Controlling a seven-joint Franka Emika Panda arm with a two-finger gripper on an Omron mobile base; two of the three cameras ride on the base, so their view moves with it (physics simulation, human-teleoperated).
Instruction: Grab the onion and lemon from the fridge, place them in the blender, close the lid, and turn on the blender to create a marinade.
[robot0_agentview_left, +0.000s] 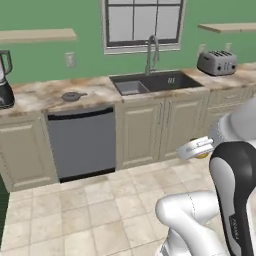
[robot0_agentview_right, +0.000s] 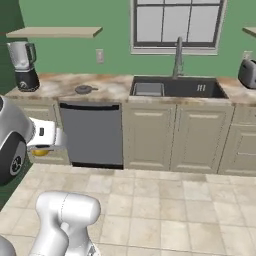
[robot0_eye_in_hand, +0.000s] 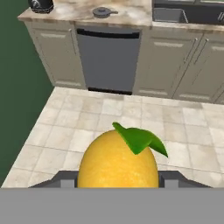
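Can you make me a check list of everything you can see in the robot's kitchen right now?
Surface: marbled counter, tiled floor below.
Job's things: lemon with a green leaf, held in the tool; blender at the counter's left end, jug open; lid lying on the counter beside it.
Clutter: toaster right of the sink.
Grippers: tool shut on the lemon.
Cables: nothing seen.
Surroundings: dishwasher, window, green wall, shelves.

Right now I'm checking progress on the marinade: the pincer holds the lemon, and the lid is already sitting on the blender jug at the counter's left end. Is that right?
Not quite. The lid lies flat on the counter, beside the blender and apart from it, as the right base view shows; the jug's mouth is uncovered. The rest holds: the pincer holds the lemon.
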